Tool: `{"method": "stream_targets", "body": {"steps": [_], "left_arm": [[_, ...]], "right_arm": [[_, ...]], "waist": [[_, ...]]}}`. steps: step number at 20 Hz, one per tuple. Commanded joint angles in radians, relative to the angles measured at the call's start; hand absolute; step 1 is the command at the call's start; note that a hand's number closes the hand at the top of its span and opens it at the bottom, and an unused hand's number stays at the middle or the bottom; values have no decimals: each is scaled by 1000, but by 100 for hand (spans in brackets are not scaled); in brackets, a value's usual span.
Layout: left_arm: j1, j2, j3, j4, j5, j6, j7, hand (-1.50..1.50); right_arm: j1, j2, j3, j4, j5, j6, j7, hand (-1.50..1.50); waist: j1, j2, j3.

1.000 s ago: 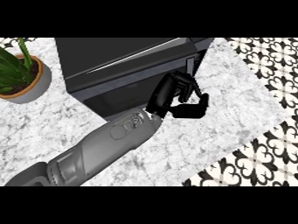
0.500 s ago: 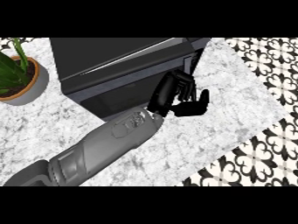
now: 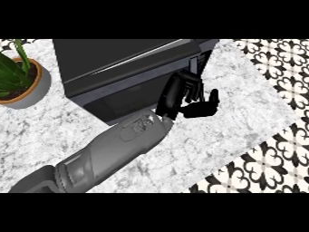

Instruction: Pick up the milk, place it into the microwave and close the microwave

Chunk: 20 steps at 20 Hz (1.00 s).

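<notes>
Judging by the head view, the only one given, the task looked close to its end, though not all of it could be checked. The microwave [image 3: 127, 72] sat toward twelve o'clock on the marble counter [image 3: 43, 131], and its dark door [image 3: 140, 93] appeared swung nearly or fully against the body; whether it had latched could not be told. No milk showed anywhere on the counter, so it was either inside the microwave, behind that door, or out of sight; the picture did not settle which. If it was inside, what was left was at most a last press on the door and taking the arm away.

One grey forearm [image 3: 110, 154] came in from about seven o'clock and ended in a black hand [image 3: 187, 97] at the door's right end. Which arm it was could not be told for certain; its entry from the lower left suggested the left. Its fingers [image 3: 183, 84] were curled inward and lay against the door's edge, with the thumb [image 3: 212, 99] sticking out toward three o'clock. It held nothing. No other hand showed.

A potted plant [image 3: 13, 79] stood at about ten o'clock, well apart from the hand.
</notes>
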Motion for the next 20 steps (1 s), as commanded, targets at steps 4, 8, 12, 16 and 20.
{"method": "stream_targets", "body": {"steps": [4, 8, 12, 16, 20], "left_arm": [[-45, -32, 96, 121, 62, 95, 15, 150], [-44, -32, 85, 164, 84, 63, 6, 150], [-52, -8, 66, 204, 96, 37, -4, 150], [-46, 22, 42, 230, 119, -18, -5, 150], [-37, 19, 35, 251, 133, -11, -39, -150]], "right_arm": [[-2, -18, -39, 12, -47, -10, 11, -150], [15, -25, -75, 15, -60, -21, 14, -150], [27, -36, -107, 15, -72, -25, 19, -150], [34, -42, -130, -2, -95, -35, 24, -150], [54, -44, -148, -12, -113, -41, 34, -150]], "waist": [[45, -2, -1], [62, -1, -2], [91, -1, -1], [116, 2, -3], [138, 1, -4]]}}
